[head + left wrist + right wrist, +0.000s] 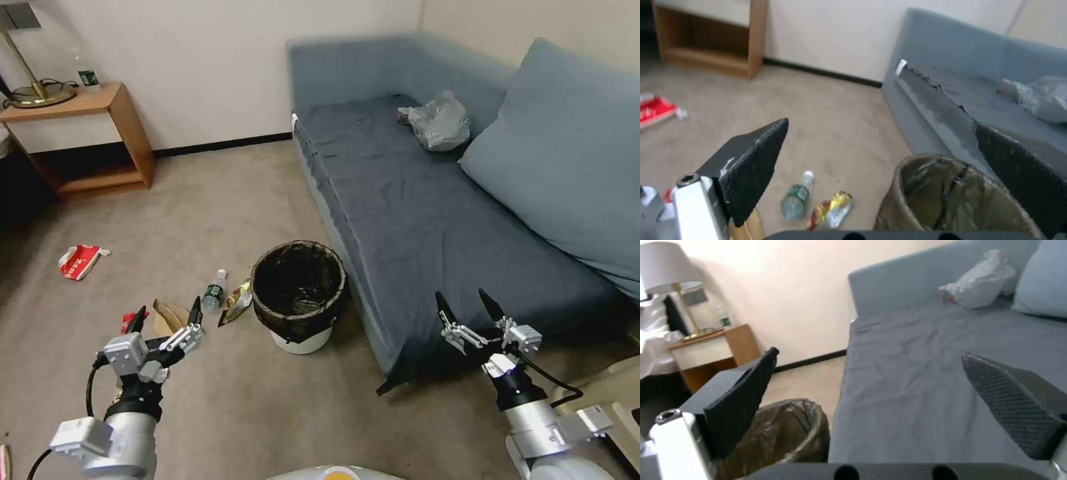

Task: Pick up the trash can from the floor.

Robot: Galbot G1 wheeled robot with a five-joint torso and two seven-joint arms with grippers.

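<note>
White trash can [299, 293] (black-lined) on floor [220, 200]

My head view is evenly lit by soft indoor light, with no hard glare. The bin [299, 293] drops only a faint shadow on the carpet [220, 200], and its bag-lined inside reads almost black. The far left corner under the side table [87, 140] falls into deep shadow. Straight lines bow toward the frame edges, so I read the lens as wide. Focus holds across the sofa [427, 213]. My left wrist view is softer: the bottle [795, 196] and wrapper [831, 210] smear, and the near fingers [753, 173] blur at the edges. The right wrist view washes warm and pale on the wall, and the lamp [669, 270] shade is bright.
</note>
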